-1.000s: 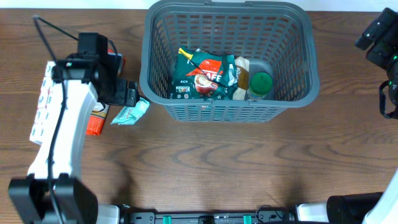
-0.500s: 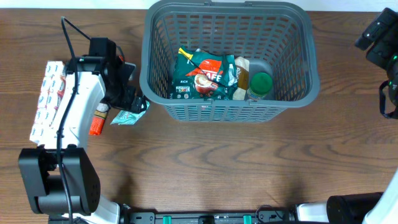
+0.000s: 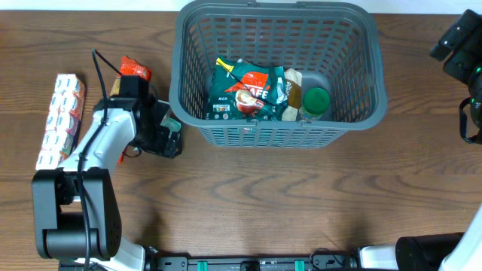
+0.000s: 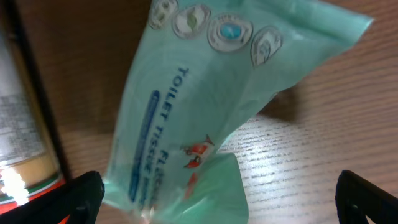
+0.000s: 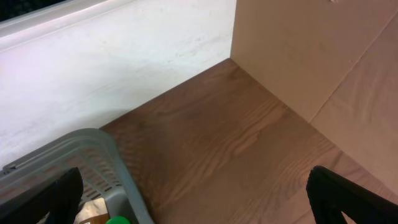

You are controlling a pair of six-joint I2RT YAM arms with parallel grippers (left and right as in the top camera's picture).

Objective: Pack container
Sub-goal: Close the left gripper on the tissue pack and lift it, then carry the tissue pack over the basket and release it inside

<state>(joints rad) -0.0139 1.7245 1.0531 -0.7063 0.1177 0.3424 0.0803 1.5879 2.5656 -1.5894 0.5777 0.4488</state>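
Observation:
The container, a dark-grey slotted basket (image 3: 271, 134), stands at the back middle of the table; its corner also shows in the right wrist view (image 5: 93, 165). Inside lie a green coffee bag (image 3: 245, 89) and a green-lidded jar (image 3: 315, 100). My left gripper (image 3: 167, 134) is open, low over a teal toilet-tissue packet (image 4: 199, 106) lying on the table just left of the basket. The packet sits between the fingers (image 4: 217, 205); only its corner (image 3: 172, 120) shows from overhead. My right gripper (image 5: 199, 199) is open and empty, raised at the far right (image 3: 459, 45).
A white patterned box (image 3: 60, 120) lies at the far left. A red packet (image 3: 135, 69) lies behind the left arm. The red packet's orange end (image 4: 18, 143) lies beside the teal packet. A wall and cardboard panel (image 5: 311, 56) stand behind the right arm.
My left gripper has swung down and right, from above the items on the left onto the teal packet, which it now covers. The right arm and basket contents have not moved.

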